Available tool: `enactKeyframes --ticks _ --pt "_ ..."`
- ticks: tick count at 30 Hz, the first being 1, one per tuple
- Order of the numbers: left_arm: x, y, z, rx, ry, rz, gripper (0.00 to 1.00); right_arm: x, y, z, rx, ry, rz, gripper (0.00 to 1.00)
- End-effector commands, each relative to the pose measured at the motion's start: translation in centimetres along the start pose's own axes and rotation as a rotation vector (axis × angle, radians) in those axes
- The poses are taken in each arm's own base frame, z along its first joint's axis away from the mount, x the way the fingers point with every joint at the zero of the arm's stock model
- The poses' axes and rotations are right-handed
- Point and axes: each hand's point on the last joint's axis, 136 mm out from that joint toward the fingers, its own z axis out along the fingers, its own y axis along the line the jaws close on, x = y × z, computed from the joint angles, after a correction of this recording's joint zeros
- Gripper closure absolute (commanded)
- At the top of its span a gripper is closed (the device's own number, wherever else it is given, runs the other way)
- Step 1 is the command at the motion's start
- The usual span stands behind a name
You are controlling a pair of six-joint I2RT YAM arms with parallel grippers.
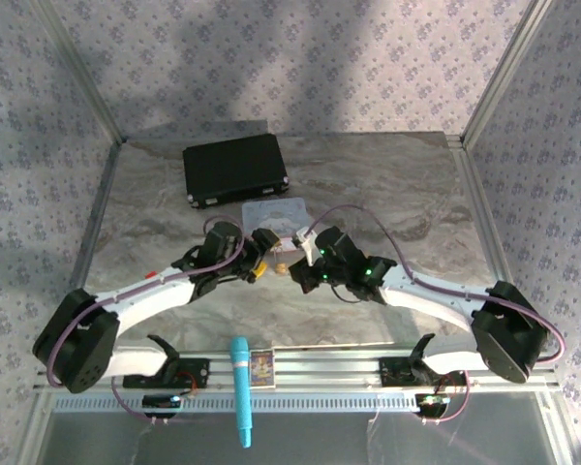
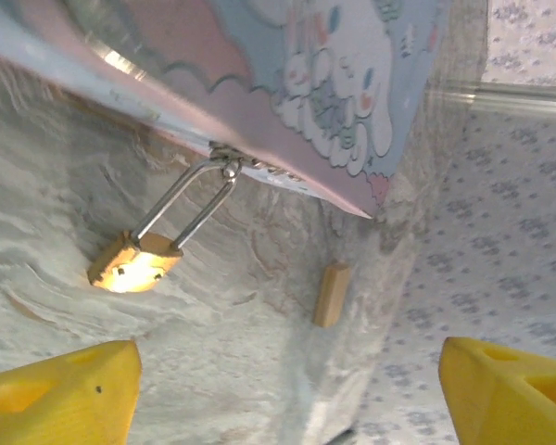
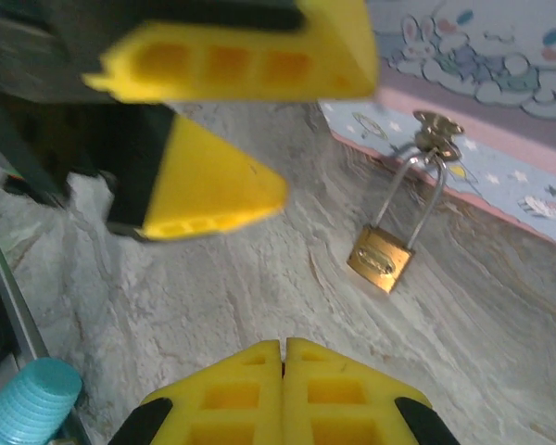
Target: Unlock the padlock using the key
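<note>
The padlock (image 2: 134,261) lies ahead of the wide-spread left claw (image 2: 287,389), untouched.

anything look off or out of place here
A blue pen-like tube lies across the rail at the near edge, away from the work. The padlock, hooked through the tin's clasp, looks intact.

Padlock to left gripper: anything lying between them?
In the left wrist view the stretch between the open left gripper and the padlock is bare marble tabletop; the tan block lies off to the right of it.
</note>
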Motion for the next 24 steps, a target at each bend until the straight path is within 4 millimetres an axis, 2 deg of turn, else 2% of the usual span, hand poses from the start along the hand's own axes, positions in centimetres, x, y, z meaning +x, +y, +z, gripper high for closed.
enactKeyframes --ticks 1,6,11,14,20,24 --pt "0.5 -2.7 -0.3 0.147 0.034 -0.219 0.12 -3.5 0.8 -0.7 0.002 -0.112 -0.046 0.97" --pt "-0.1 -2.3 -0.9 0.142 0.004 -0.393 0.02 -6.1 0.6 -1.0 0.04 -0.217 -0.045 0.97" --pt "0.9 -3.6 0.3 0.187 0.095 -0.432 0.0 -7.8 1.3 -0.3 0.027 -0.265 -0.059 0.97" --pt "0.8 -4.2 0.2 0.214 0.094 -0.434 0.01 -8.4 2.0 0.3 -0.005 -0.272 -0.067 0.97" --pt "0.9 -4.5 0.2 0.229 0.113 -0.44 0.19 -8.8 3.0 1.7 -0.047 -0.286 -0.062 0.97" --pt "0.5 -3.7 0.2 0.214 0.101 -0.455 0.32 -8.6 3.2 2.3 -0.062 -0.287 -0.045 0.97"
